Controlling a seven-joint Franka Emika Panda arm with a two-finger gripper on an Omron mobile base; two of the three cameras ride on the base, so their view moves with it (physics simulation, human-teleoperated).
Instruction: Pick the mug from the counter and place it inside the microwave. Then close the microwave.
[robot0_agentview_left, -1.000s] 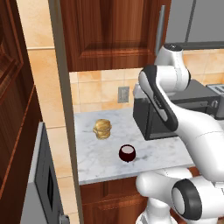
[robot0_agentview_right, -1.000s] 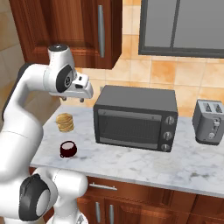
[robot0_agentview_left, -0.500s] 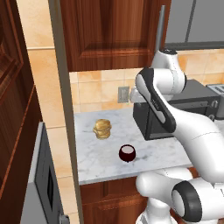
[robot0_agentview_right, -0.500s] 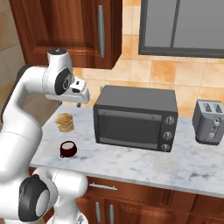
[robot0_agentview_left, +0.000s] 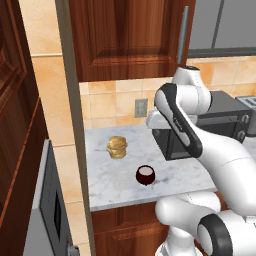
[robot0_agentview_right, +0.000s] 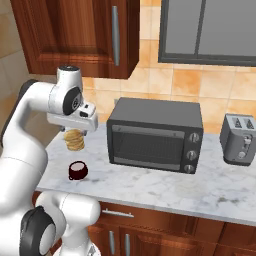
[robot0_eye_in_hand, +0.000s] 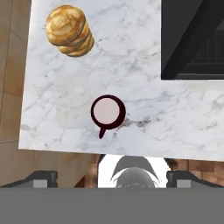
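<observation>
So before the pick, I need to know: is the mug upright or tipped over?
Upright. In the hand view the mug shows a full round rim and pale inside from above; the base views show it sitting on the counter, mouth up.

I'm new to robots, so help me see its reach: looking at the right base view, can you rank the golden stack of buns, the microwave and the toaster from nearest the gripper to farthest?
1. Golden bun stack, just beneath the open gripper, at the counter's left.
2. Microwave, mid-counter, to the right.
3. Toaster, at the far right end.
</observation>
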